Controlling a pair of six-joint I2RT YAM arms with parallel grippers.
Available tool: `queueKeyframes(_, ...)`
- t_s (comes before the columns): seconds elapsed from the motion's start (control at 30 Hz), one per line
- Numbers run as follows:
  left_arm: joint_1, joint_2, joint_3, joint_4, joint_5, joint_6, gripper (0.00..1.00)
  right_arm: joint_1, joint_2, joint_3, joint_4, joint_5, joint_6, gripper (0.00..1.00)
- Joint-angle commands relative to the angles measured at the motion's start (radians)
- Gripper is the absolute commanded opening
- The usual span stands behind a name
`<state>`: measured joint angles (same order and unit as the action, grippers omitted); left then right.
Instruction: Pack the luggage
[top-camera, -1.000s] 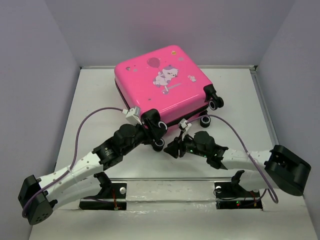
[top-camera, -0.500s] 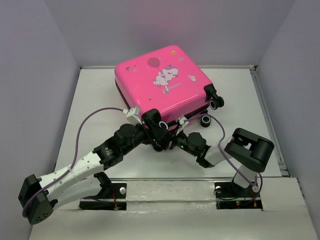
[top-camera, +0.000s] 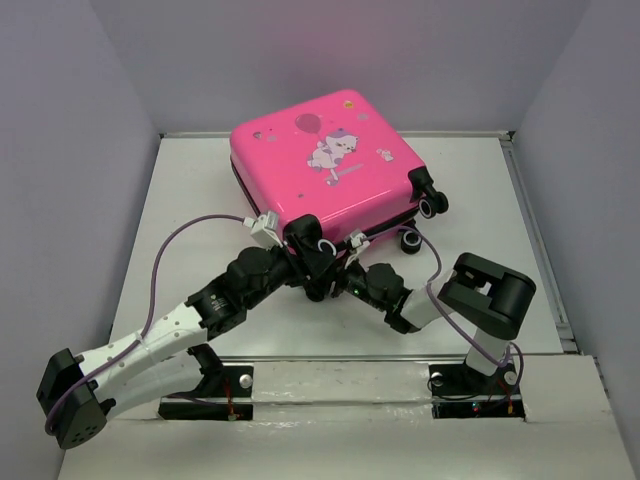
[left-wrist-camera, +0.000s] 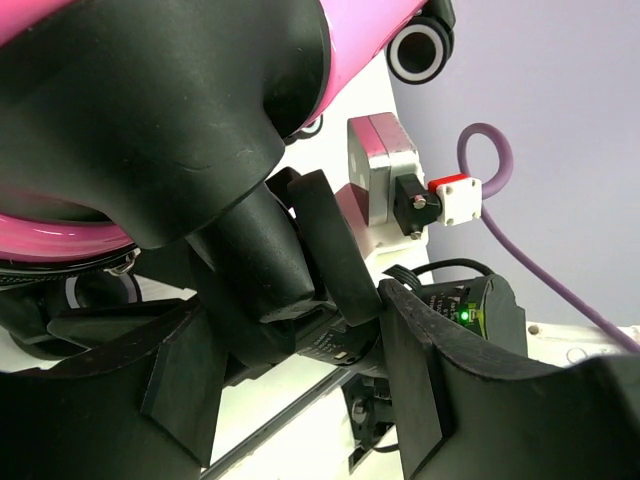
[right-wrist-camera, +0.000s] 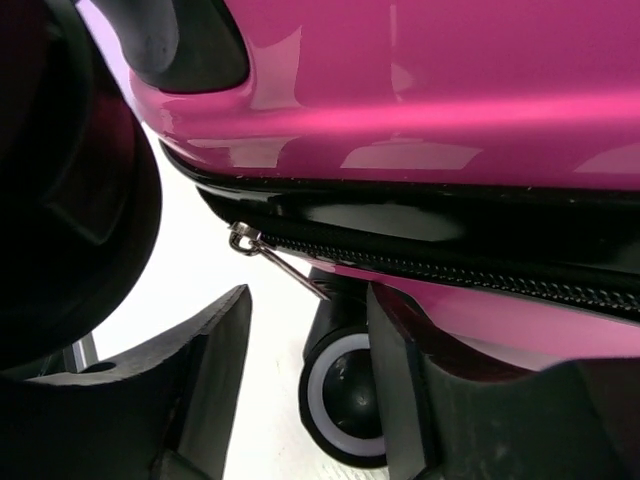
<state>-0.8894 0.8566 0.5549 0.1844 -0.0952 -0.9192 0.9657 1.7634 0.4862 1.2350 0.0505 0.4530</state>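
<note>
The zip pull (right-wrist-camera: 280, 262) on the luggage (top-camera: 325, 165) hangs just ahead of the right jaws, which are open and empty. The zip runs sideways. The left jaws, spread, maybe touch a corner wheel (top-camera: 323, 249).

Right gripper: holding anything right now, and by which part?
Nothing held. The right gripper is open; the zipper pull of the luggage hangs at its mouth, not pinched.

White counter (top-camera: 200, 190), enclosed by grey walls (top-camera: 80, 150) at left, back and right, carrying a hot-pink hard-shell suitcase (top-camera: 320, 175) with cartoon print, lying flat at far centre, its black wheels (top-camera: 432, 207) facing the near-right.
</note>
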Motion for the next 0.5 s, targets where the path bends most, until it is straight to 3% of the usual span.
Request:
queueKeyframes(0.0,-0.017,-0.031,0.043,0.380,0.052,0.033,0.06,-0.004,-0.015,0.063,0.468,0.060,0.016,0.53)
queueKeyframes(0.47,-0.019,-0.013,0.019,0.434,0.058,0.011,0.06,-0.004,-0.134,-0.026,0.483,0.146,0.000,0.60)
